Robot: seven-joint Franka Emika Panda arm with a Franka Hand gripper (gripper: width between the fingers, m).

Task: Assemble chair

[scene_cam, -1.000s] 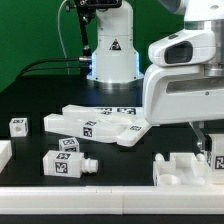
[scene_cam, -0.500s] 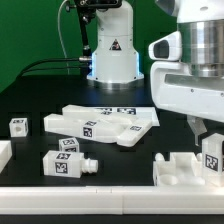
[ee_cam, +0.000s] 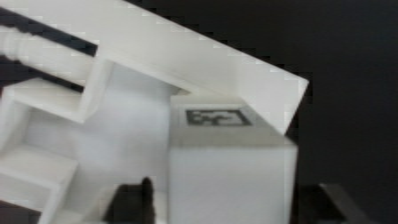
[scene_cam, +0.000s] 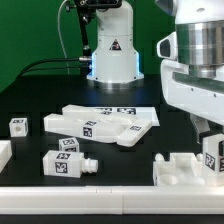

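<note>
Pincer (ee_cam: 228, 205) straddles white plastic tagged block (scene_cam: 212, 155), exterior view's 4 o'clock; clamped or loose, cannot tell. Flat white tagged slabs (scene_cam: 105, 123): black surface (scene_cam: 30, 160), centre.

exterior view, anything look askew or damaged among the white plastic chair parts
Nothing looks damaged or spilled. The flat white plastic slabs lie overlapped at angles in the middle of the black table, as loose kit parts would.

Exterior low across table (scene_cam: 30, 100), wrist close above tagged block (ee_cam: 222, 160)
</note>
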